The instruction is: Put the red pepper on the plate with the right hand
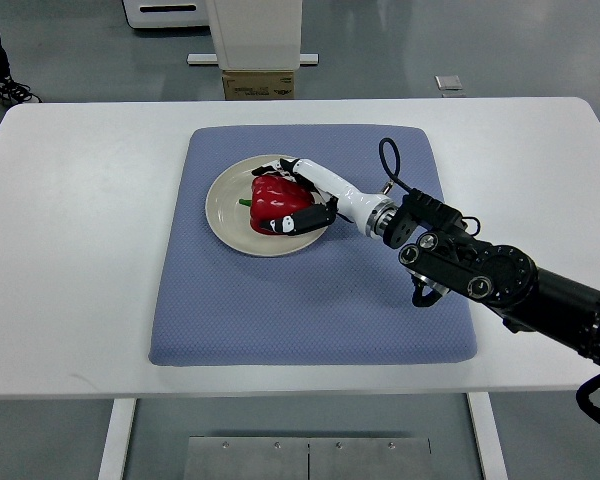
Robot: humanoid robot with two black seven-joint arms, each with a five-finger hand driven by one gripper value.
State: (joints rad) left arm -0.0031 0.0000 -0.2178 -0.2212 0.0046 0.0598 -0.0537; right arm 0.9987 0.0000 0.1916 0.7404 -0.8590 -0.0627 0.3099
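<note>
Top view first, Sam: where is the red pepper [271, 199]?

It sits on the plate [223, 205], on the blue mat [310, 300]. The right hand [298, 196] has its fingers curled around the pepper, some over the top and one low at the front.

Will it be hard to hold?

I think it is light and firm, but its skin is shiny, so it could slip. Holding the fat round sides looks best, not the little green stem.

Any words to read?

The brown box [259, 86] behind the table [80, 200] has print on it, but it is too small to read.
</note>
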